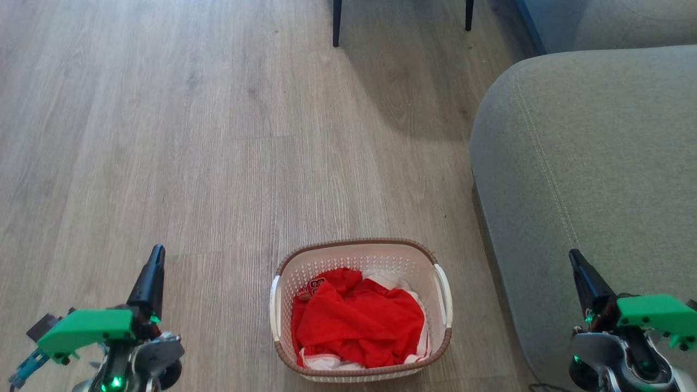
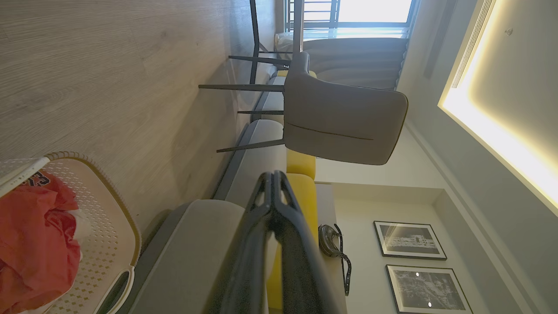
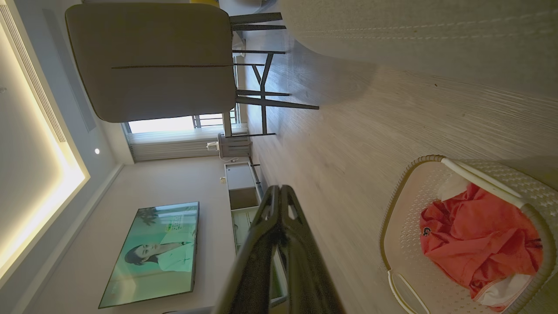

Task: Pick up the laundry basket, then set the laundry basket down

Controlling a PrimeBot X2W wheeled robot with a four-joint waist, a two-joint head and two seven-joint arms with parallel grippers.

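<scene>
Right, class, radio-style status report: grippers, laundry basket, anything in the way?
Left gripper shut, empty; right gripper shut, empty. Laundry basket on the floor between them, untouched, red clothing inside. Grey sofa close beside the basket on the right.

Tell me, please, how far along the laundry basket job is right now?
Nothing looks done yet: the laundry basket, holding red clothing, sits on the floor. In hand: the left end effector and right end effector flank it, both shut, empty and clear of its handles. Remaining: grasp, lift, then set it down.
</scene>
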